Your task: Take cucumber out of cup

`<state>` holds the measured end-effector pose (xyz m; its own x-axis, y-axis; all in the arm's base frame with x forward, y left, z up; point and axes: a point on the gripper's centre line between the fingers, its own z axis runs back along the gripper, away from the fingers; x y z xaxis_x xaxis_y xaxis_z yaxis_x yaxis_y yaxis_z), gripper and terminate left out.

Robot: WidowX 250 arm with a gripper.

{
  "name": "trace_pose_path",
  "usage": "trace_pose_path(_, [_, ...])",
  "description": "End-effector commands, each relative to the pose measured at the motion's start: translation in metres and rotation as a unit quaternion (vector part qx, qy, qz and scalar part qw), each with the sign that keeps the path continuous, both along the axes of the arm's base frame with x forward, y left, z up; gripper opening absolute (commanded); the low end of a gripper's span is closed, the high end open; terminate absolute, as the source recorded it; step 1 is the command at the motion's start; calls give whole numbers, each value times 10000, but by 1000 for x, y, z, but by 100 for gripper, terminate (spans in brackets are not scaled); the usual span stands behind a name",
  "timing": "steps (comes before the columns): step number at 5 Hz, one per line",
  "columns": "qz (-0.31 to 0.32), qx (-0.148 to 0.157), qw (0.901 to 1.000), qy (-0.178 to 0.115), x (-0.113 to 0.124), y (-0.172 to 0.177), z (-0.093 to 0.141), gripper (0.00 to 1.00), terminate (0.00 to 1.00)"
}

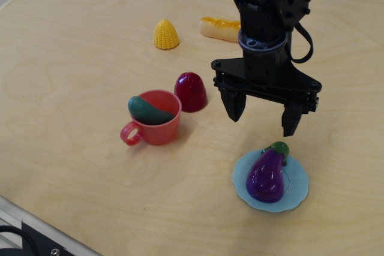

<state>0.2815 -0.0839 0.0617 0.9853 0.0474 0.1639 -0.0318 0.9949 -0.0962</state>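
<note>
Still inside the cup (157, 125), the cucumber (146, 111); eggplant (267, 175) on plate (300, 193); pincer (264, 118) spread apart, empty.

Teal cucumber (148, 110) — salmon-red cup (157, 125)

Black arm upright from above, tool (264, 116) pointing down, its two jaws spread wide, empty.

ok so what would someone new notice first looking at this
The black gripper hangs open over the middle of the wooden table, empty, above a glossy purple eggplant on a light blue plate. To its left, a dark teal cucumber pokes out of a salmon-red cup, with a dark red dome just behind.
</note>
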Motion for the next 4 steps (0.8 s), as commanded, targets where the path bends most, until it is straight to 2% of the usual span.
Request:
trace_pose_path(1, [0, 0, 10000, 0, 0, 0, 0, 100, 0])
trace_pose_path(2, [-58, 232, 9997, -60, -20, 23, 27, 100, 0])
trace_pose_path(3, [-423, 403, 9981, -190, -33, 36, 43, 100, 0])
trace_pose_path(4, [-760, 418, 9962, 33, -50, 60, 62, 100, 0])
